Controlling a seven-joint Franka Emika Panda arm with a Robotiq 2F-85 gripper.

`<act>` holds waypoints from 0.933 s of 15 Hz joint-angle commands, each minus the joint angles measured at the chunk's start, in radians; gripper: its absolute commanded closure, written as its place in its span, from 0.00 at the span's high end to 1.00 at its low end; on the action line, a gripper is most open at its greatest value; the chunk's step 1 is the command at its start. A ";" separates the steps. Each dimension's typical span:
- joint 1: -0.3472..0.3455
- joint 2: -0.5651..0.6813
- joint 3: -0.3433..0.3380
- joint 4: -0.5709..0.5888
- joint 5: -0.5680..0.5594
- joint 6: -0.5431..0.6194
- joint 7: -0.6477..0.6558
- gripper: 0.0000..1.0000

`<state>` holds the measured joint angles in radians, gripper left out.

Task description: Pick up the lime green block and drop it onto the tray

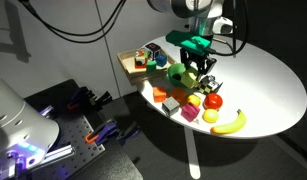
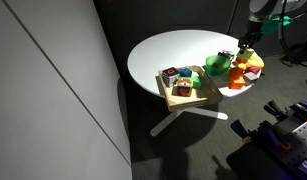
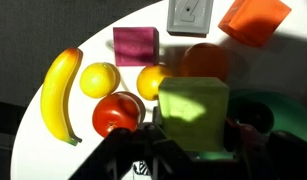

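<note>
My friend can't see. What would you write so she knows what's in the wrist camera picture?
A lime green block sits between the gripper's dark fingers at the bottom; it is gripped. Below it on the white table lie a banana, a lemon, a red fruit, a magenta block and an orange block.

tomato (image 3: 118,112), orange fruit (image 3: 153,80) lie below the lime green block (image 3: 193,112) (table (image 1: 263,80) beyond open)
</note>
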<state>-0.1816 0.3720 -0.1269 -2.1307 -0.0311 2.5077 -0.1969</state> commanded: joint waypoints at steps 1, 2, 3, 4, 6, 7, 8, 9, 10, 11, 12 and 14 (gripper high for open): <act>-0.005 -0.001 0.005 0.001 -0.003 -0.003 0.003 0.54; -0.005 -0.001 0.005 0.001 -0.003 -0.003 0.003 0.54; -0.001 -0.002 0.006 -0.001 -0.005 0.001 0.005 0.29; 0.004 -0.006 0.011 -0.005 -0.005 0.007 0.006 0.29; 0.013 -0.014 0.022 -0.013 -0.007 0.013 0.006 0.29; 0.018 -0.019 0.027 -0.017 -0.009 0.017 0.007 0.29; 0.026 -0.023 0.031 -0.019 -0.013 0.020 0.010 0.29; 0.035 -0.026 0.035 -0.021 -0.018 0.025 0.014 0.29; 0.044 -0.028 0.037 -0.022 -0.022 0.030 0.016 0.29; 0.056 -0.028 0.037 -0.022 -0.030 0.035 0.022 0.29; 0.069 -0.026 0.037 -0.020 -0.039 0.038 0.030 0.29; 0.096 -0.021 0.034 -0.015 -0.064 0.040 0.045 0.29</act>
<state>-0.1142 0.3712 -0.0905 -2.1338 -0.0422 2.5373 -0.1955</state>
